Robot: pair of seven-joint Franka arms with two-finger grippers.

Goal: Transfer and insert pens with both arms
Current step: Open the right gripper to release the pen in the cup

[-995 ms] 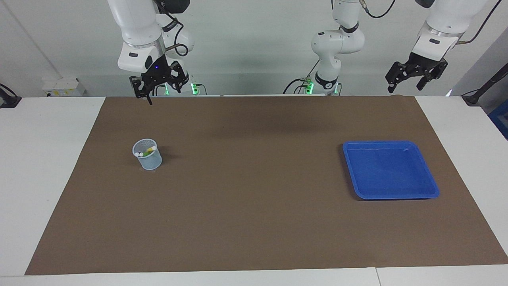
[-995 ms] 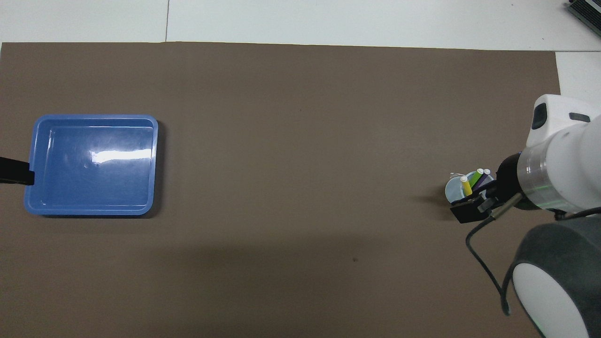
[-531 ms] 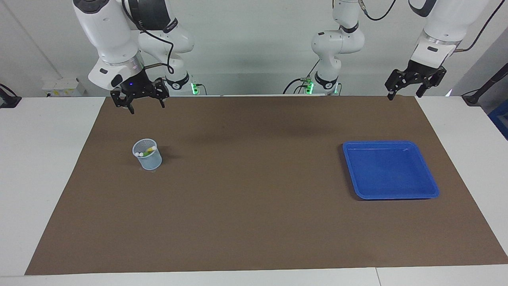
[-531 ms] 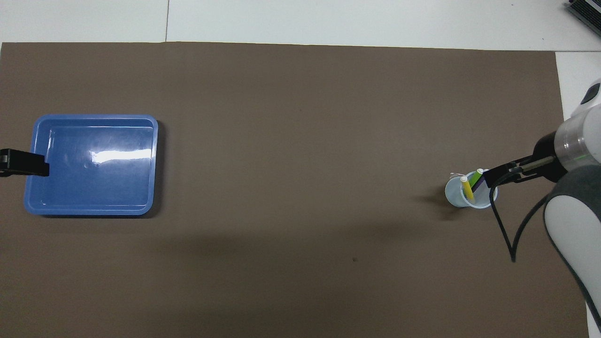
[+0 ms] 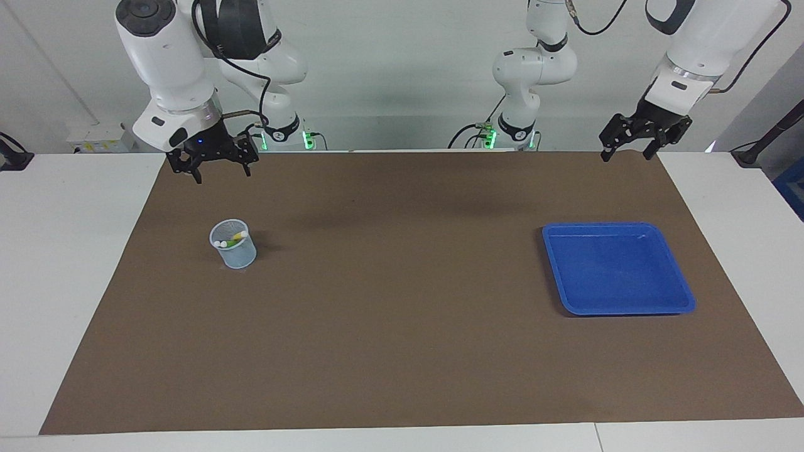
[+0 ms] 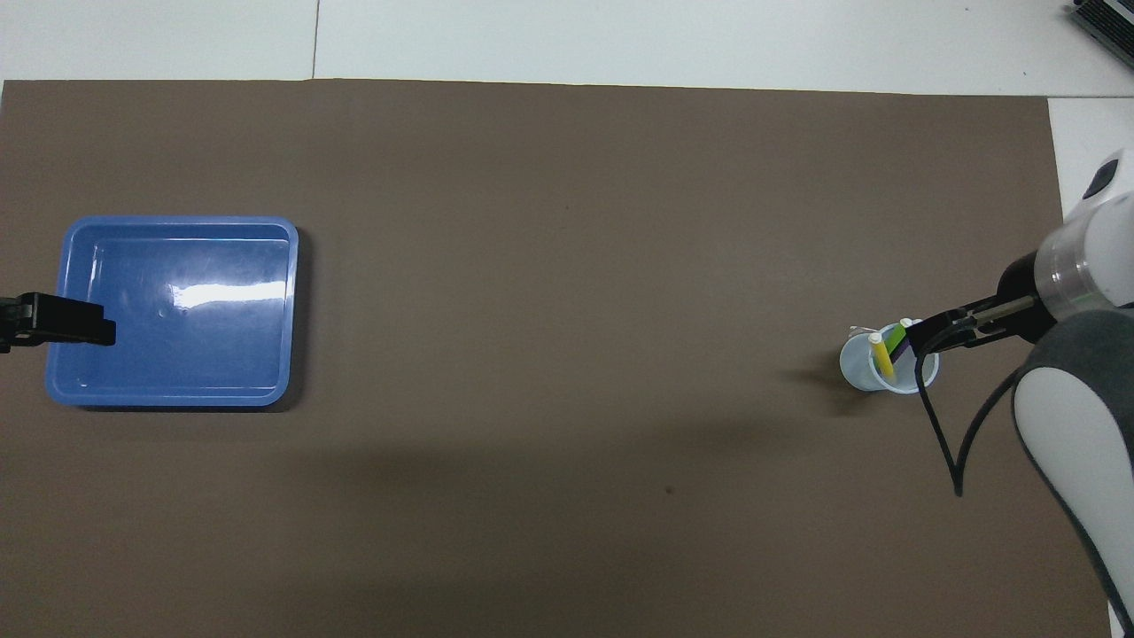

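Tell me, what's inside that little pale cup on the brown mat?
Pens stand in the cup: a yellow pen and a green pen show, with a dark purple one beside them. Their lower ends are hidden by the cup's wall.

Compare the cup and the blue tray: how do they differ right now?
The cup is small, round and pale; the blue tray is wide, flat and rectangular. The cup stands upright with the pens leaning in it; the tray holds nothing. The cup sits toward the right arm's end of the table, the tray toward the left arm's end. Both rest on the brown mat, and neither is touched by a gripper.
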